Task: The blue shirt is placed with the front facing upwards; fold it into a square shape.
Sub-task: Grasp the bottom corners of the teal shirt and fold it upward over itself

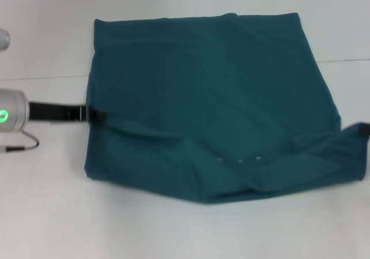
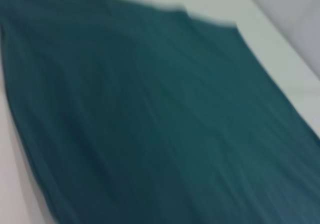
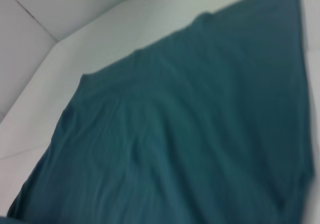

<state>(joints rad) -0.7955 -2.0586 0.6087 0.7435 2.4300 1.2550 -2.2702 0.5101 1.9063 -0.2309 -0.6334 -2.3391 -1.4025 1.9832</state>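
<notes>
The blue shirt lies on the white table as a broad teal block, plain side up. Its near part is doubled over into a rumpled fold with a few small pale marks showing. My left gripper reaches in from the left and is shut on the shirt's left edge, where a crease starts. My right gripper shows only as a black tip at the right border, with the shirt's near right corner drawn up to it. Teal cloth fills both wrist views, and no fingers show there.
The white table runs all round the shirt, with a seam line across it behind my left arm. My silver left wrist with a green light sits at the left border, a thin cable below it.
</notes>
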